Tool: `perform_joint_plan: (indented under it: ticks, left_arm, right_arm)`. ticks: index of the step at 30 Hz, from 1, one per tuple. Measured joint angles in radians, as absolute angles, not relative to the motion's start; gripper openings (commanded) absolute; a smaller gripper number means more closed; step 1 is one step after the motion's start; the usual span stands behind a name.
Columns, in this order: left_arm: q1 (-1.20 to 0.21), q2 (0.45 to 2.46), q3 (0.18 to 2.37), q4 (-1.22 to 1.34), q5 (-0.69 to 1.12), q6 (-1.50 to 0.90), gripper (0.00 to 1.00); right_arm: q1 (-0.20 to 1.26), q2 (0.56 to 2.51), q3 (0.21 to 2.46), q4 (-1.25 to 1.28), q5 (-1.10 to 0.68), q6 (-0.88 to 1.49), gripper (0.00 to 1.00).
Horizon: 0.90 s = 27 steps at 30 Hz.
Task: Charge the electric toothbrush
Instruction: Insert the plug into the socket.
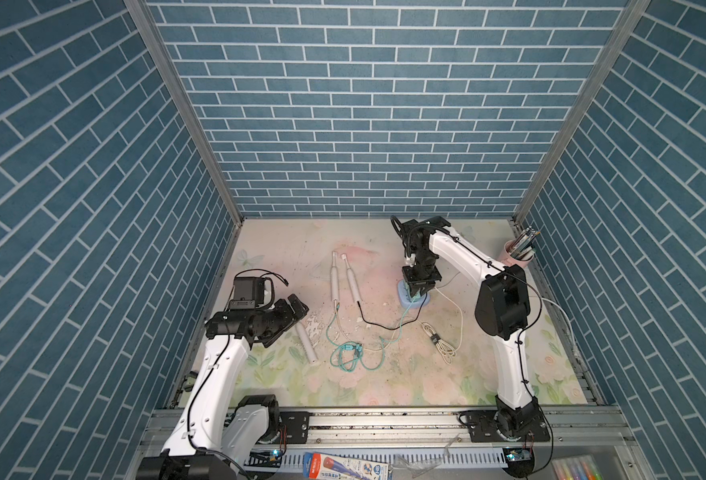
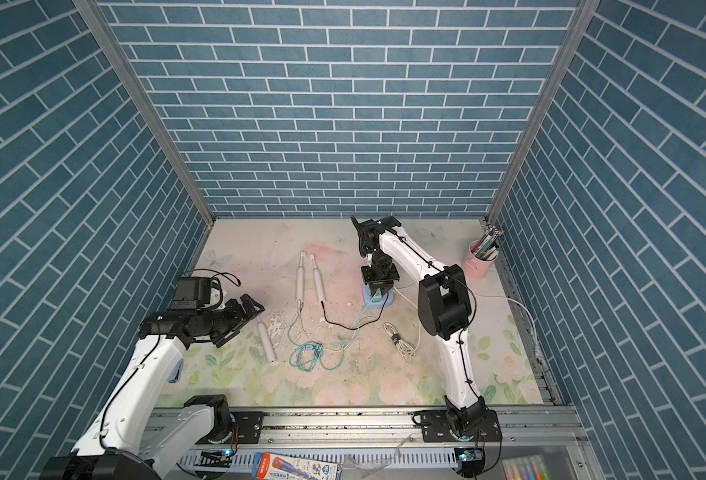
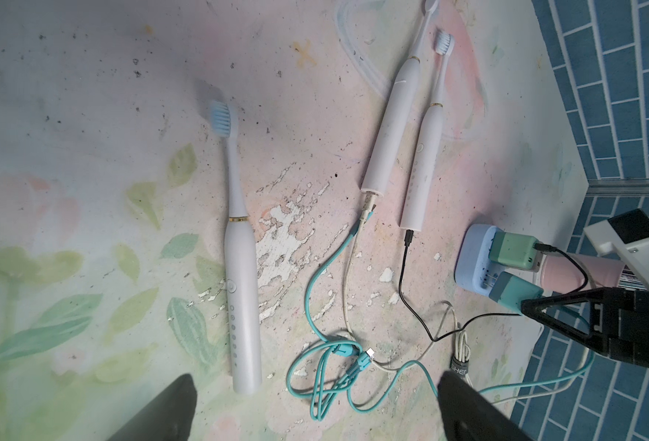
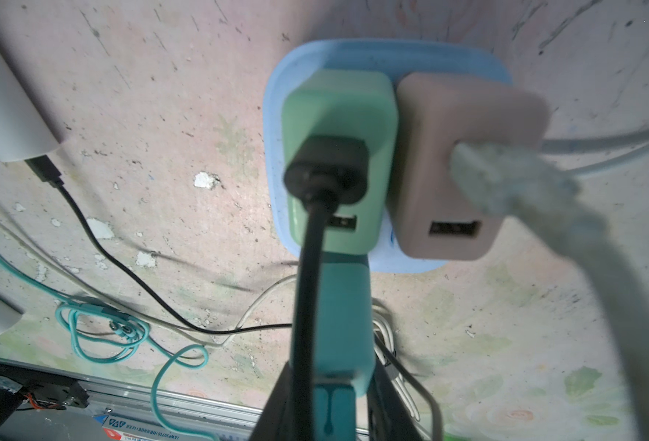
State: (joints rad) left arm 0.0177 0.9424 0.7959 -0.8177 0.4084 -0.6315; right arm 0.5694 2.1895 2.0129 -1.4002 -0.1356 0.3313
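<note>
Blue brick-patterned walls [image 1: 363,104] box in a worn floral mat [image 1: 384,382]. On it the electric toothbrush [image 3: 387,126] lies flat, well apart from the right arm's jaws. A teal cable [image 3: 307,286] is plugged into its base and trails in loops toward them. The right gripper [image 4: 332,382] pinches the sides of the teal adapter [image 4: 347,324] at the cable's other end, with the blue power strip [image 4: 273,152] directly ahead of the jaws. The adapter's far end meets the strip's near edge, though the close, blurred view does not settle whether its prongs are seated. The step in hand looks like plugging this adapter in. A green adapter [image 4: 338,107] carrying a black cable [image 4: 307,267] and a pink adapter [image 4: 464,126] occupy the sockets just beyond the jaws. The next move probably calls for a straight, firm push into the free socket without knocking them, then a release. The left gripper [image 3: 315,378] hangs with its jaws spread wide and empty. An uncabled toothbrush [image 3: 242,305] lies just ahead of them, and a second cabled toothbrush [image 3: 426,152] lies farther off.
</note>
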Motion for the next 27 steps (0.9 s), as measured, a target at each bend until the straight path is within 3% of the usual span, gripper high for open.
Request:
perform_joint_plan:
  ticks: [27]
  left_arm:
    - [0.02, 0.942, 0.796, -0.818, 0.408, -0.632, 1.0]
  right_arm:
    - [0.567, 2.228, 2.069, -1.454, -0.123, 0.315, 0.0]
